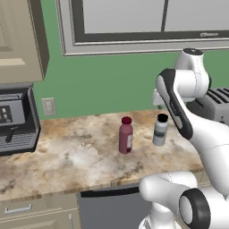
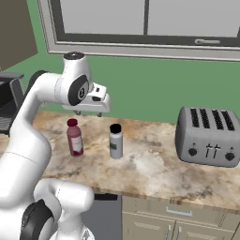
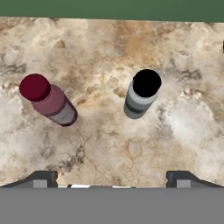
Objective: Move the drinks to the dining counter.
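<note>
marbled counter (image 1: 67, 156): red bottle (image 1: 126, 135), grey bottle (image 1: 160, 129) apart mid-slab, away fr edges; end effector (image 3: 112, 177) above, fingers spread.

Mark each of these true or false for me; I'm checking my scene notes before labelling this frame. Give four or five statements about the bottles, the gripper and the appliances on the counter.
1. Both bottles stand upright on the counter. True.
2. The gripper is shut on the dark red bottle. False: it is open and hangs above both bottles, touching neither.
3. The pale grey bottle has a black cap. True.
4. The two bottles touch each other. False: bare counter shows between them.
5. The toaster lies between the two bottles. False: in the right base view it stands well to the right of both.
</note>
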You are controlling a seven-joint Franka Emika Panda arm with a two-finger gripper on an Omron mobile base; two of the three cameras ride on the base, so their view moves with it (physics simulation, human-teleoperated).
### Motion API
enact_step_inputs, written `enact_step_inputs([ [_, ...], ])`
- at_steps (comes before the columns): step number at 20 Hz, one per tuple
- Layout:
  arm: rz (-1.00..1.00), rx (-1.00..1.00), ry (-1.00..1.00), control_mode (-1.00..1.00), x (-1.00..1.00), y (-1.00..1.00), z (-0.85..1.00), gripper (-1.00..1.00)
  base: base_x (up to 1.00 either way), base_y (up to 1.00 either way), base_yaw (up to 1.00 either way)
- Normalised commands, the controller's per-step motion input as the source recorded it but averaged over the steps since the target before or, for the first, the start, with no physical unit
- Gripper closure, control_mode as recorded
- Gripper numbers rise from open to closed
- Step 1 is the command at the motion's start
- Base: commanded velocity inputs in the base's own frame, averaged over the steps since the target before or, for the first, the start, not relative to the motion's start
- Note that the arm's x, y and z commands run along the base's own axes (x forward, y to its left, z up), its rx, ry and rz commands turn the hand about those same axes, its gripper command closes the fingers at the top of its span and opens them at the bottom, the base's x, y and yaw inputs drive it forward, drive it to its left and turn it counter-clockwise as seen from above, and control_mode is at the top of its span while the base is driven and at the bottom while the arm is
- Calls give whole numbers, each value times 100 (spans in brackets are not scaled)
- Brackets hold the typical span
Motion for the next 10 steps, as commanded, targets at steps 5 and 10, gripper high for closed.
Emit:
enact_step_inputs([
  [5, -3, 0, 0, -100, 0, -21, -7, -100, 0, 0, 0],
  [10, -5, 0, 0, -100, 0, -23, -17, -100, 0, 0, 0],
])
